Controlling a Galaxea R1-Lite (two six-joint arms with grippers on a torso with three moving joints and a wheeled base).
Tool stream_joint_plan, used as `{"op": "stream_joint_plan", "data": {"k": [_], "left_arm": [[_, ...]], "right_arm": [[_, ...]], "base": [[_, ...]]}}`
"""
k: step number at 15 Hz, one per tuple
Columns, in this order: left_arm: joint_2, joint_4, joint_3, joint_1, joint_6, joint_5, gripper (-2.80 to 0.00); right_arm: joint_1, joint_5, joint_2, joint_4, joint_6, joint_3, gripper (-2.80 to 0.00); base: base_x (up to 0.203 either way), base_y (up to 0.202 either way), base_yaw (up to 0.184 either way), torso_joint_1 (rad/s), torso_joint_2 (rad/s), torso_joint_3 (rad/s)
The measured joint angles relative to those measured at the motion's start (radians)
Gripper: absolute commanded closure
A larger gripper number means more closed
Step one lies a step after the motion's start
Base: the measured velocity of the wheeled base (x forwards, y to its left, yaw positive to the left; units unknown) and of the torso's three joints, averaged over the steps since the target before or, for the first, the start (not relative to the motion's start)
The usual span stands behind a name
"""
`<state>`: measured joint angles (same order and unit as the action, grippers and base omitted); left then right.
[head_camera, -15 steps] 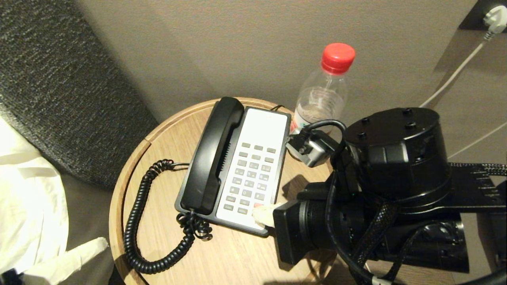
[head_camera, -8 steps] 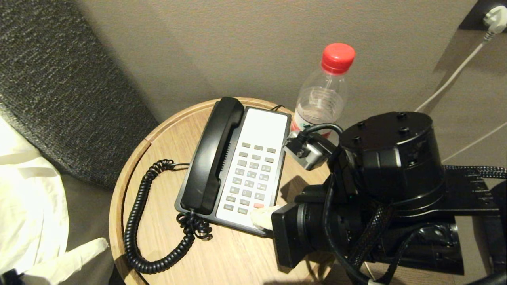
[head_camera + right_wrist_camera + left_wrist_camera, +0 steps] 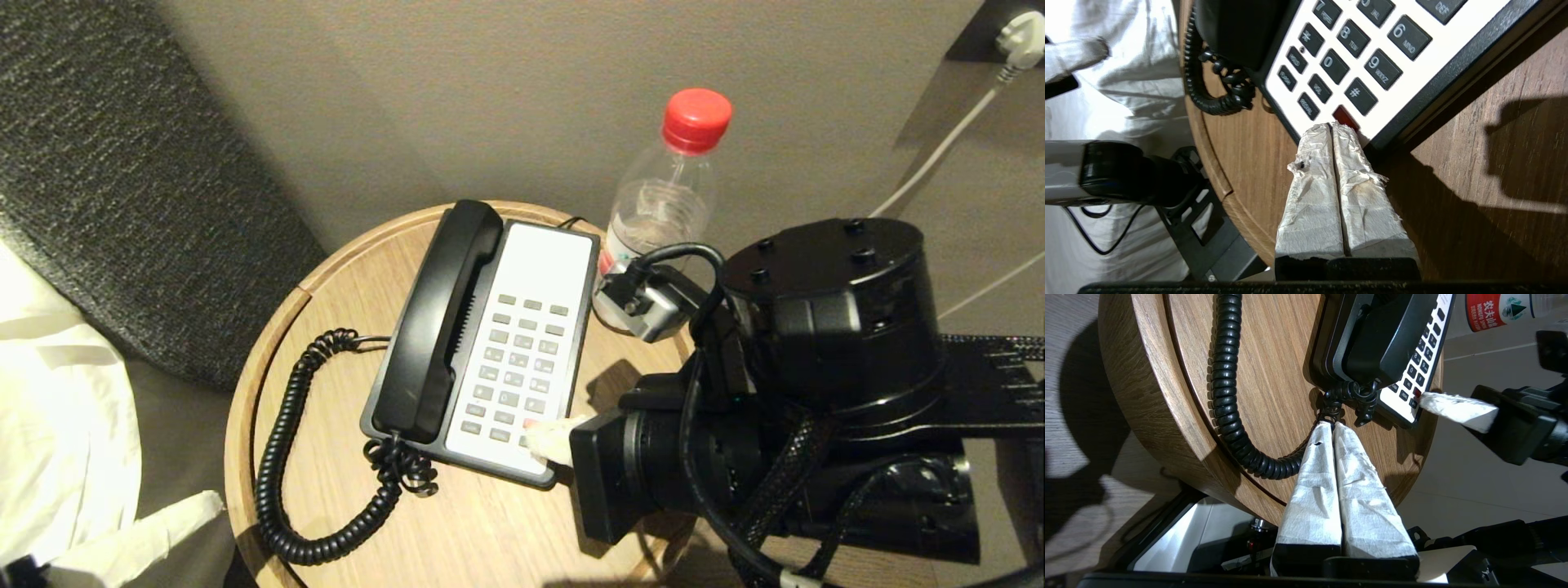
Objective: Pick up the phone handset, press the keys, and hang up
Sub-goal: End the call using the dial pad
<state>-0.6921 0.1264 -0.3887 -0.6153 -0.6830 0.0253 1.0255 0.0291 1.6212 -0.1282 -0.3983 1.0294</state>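
Observation:
The black phone handset (image 3: pixel 441 327) lies in its cradle on the left side of the phone base, and its coiled cord (image 3: pixel 282 457) loops over the round wooden table (image 3: pixel 343 269). The grey keys (image 3: pixel 518 367) fill the lower part of the white faceplate. My right gripper (image 3: pixel 540 438) is shut and empty. In the right wrist view, the right gripper (image 3: pixel 1333 126) has its wrapped tips at the near edge of the red key (image 3: pixel 1345 116). My left gripper (image 3: pixel 1332 425) is shut and empty, off the table's front left edge, pointing at the cord's end below the handset (image 3: pixel 1384 339).
A clear bottle with a red cap (image 3: pixel 665 196) stands behind the phone's far right corner, close above my right wrist. A dark padded headboard (image 3: pixel 122 163) and white bedding (image 3: pixel 57 408) lie to the left. A white plug and cable (image 3: pixel 1016 37) hang on the wall at the right.
My right arm swayed slightly towards the phone's near corner and back. Its tips stay at the red key. The handset and the left gripper have not moved.

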Motion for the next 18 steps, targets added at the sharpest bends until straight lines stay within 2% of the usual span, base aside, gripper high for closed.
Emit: {"op": "stream_joint_plan", "data": {"k": [6, 8, 11, 15, 18], "left_arm": [[-0.002, 0.0, 0.003, 0.006, 0.005, 0.018, 0.0], [-0.005, 0.0, 0.003, 0.03, 0.007, 0.035, 0.0], [-0.032, -0.001, -0.019, 0.134, 0.039, 0.047, 0.0], [-0.019, -0.004, 0.015, 0.36, 0.188, 0.089, 0.0], [0.07, -0.013, 0.077, 0.487, 0.239, 0.1, 0.0]], "right_arm": [[0.0, 0.011, -0.066, 0.007, 0.004, -0.005, 0.0], [0.0, 0.011, -0.072, 0.007, 0.008, 0.004, 0.0], [0.003, 0.011, -0.073, 0.007, 0.013, 0.012, 0.0], [0.001, 0.011, -0.091, 0.006, 0.013, 0.006, 0.0], [0.0, 0.011, -0.103, 0.005, 0.014, 0.003, 0.0]], "base": [[0.0, 0.0, 0.0, 0.0, 0.0, 0.0], [0.0, 0.0, 0.0, 0.0, 0.0, 0.0], [0.0, 0.0, 0.0, 0.0, 0.0, 0.0], [0.0, 0.0, 0.0, 0.0, 0.0, 0.0], [0.0, 0.0, 0.0, 0.0, 0.0, 0.0]]}}
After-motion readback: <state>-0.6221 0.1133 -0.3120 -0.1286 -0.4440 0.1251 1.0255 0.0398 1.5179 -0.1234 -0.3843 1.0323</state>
